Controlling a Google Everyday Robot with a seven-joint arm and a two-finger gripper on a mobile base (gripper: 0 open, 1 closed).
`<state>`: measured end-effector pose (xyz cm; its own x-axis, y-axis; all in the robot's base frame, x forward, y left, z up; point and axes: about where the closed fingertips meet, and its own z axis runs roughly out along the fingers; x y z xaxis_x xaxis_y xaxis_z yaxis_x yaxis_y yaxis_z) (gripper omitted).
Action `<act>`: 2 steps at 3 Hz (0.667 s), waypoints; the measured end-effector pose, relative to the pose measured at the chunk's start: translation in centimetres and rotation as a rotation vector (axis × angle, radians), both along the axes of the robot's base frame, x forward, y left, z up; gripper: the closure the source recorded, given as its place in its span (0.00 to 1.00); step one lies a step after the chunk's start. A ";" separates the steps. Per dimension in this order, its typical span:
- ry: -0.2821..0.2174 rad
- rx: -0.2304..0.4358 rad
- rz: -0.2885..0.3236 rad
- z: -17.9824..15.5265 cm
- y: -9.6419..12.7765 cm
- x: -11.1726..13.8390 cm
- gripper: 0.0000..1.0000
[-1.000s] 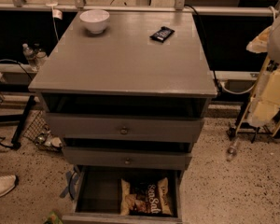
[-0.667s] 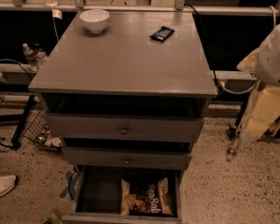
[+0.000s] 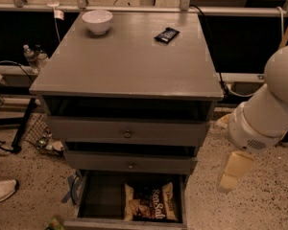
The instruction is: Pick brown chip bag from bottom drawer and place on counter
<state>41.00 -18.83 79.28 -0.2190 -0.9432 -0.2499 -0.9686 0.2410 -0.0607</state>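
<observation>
The brown chip bag point(image 3: 151, 202) lies flat in the right half of the open bottom drawer point(image 3: 101, 195), its "Sea Salt" lettering facing up. The grey counter point(image 3: 129, 56) tops the cabinet above it. My gripper point(image 3: 234, 171) hangs below the white arm point(image 3: 269, 109) to the right of the cabinet, about level with the middle drawer. It is up and to the right of the bag and holds nothing that I can see.
A white bowl point(image 3: 97, 21) and a small black wrapper point(image 3: 166, 35) sit at the back of the counter. Two knobbed drawers point(image 3: 127, 133) stand slightly open above the bottom one. Bottles point(image 3: 31, 56), a wire basket point(image 3: 41, 135) and a shoe point(image 3: 2, 189) are at the left.
The arm has swung down and in from the right edge toward the cabinet, and the gripper now hangs lower beside the drawers. The bag and the drawers have not moved.
</observation>
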 end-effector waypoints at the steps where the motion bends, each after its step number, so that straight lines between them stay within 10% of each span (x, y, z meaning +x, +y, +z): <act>1: -0.008 0.073 -0.036 -7.2 2.7 0.7 0.00; 2: -0.004 0.080 -0.037 -7.5 2.8 0.7 0.00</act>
